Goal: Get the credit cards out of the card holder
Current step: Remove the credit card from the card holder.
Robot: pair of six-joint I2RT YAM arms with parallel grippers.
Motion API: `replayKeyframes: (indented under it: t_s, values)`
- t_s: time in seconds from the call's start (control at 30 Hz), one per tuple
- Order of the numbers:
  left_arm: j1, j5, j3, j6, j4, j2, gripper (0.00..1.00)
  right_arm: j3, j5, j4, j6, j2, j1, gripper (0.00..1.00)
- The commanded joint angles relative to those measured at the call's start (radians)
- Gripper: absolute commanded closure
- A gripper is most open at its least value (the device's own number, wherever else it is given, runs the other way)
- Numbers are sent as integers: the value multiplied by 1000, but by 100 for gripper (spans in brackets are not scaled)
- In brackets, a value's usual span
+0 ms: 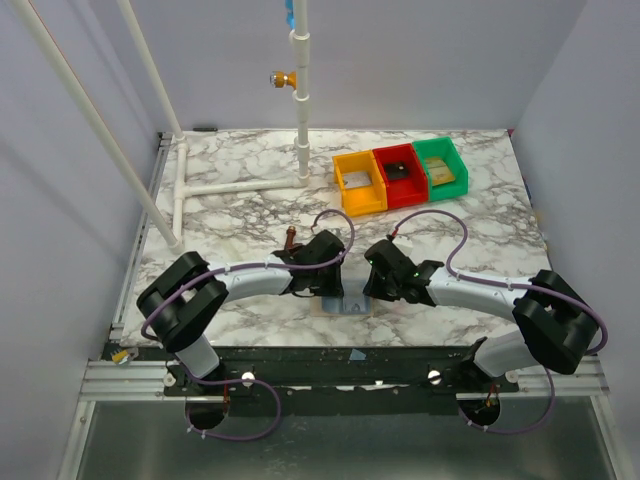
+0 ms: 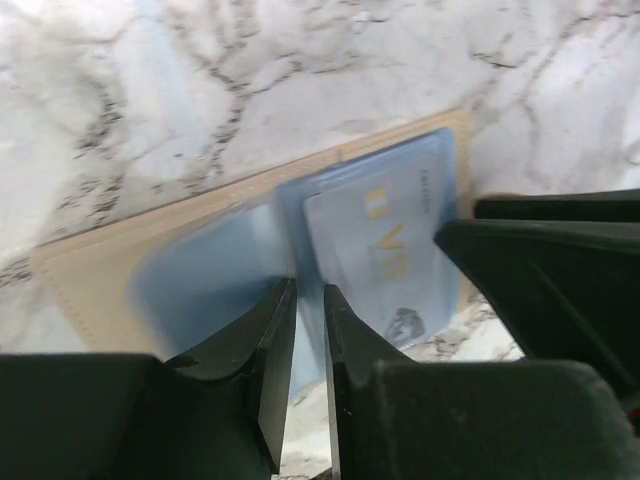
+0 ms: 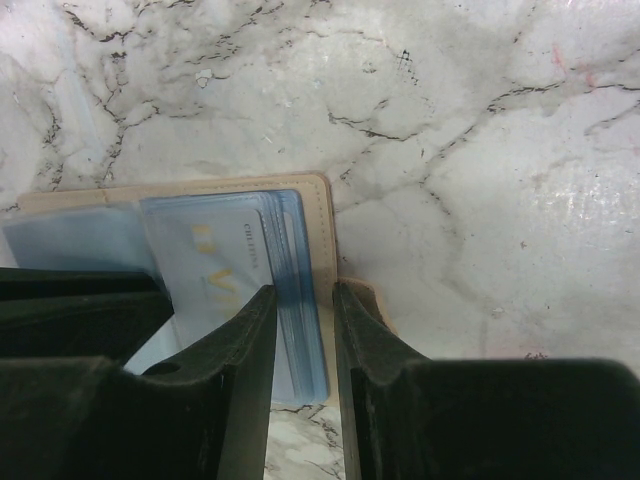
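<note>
Marble-print desk [image 1: 230, 215], white w/ grey veins, filled your top view, w/ plain pale walls on three sides and a white pipe [image 1: 301, 110] standing at the back. Yellow bin [image 1: 362, 203], red bin [image 1: 405, 194] and green bin [image 1: 447, 186] sat in a row, far right. Your card holder [image 1: 348, 306] lay open at the near edge, approx. centre, between both arms. Left pincer [image 2: 308, 300] was nearly closed, opening over a blue sleeve. Right pincer [image 3: 303, 300] was slightly wider, clamped across the sleeve stack by the tan cover. A pale card [image 2: 385, 250] w/ gold letters showed inside.
</note>
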Motion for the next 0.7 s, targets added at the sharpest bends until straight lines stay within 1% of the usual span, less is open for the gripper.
replayKeyframes:
  t_s: [0.0,0.17,0.47,0.67]
  values:
    - [-10,-124,9,25,-96,-8,78,-47,30,-38,7,56,7,71]
    - [-20,-107,8,27,-71,1,77,-48,29,-35,8,55,7,71]
    - [-51,-108,55,38,-93,27,77,-53,30,-36,9,46,7,71]
    - [-60,-102,53,32,-83,26,76,-55,32,-39,13,39,7,71]
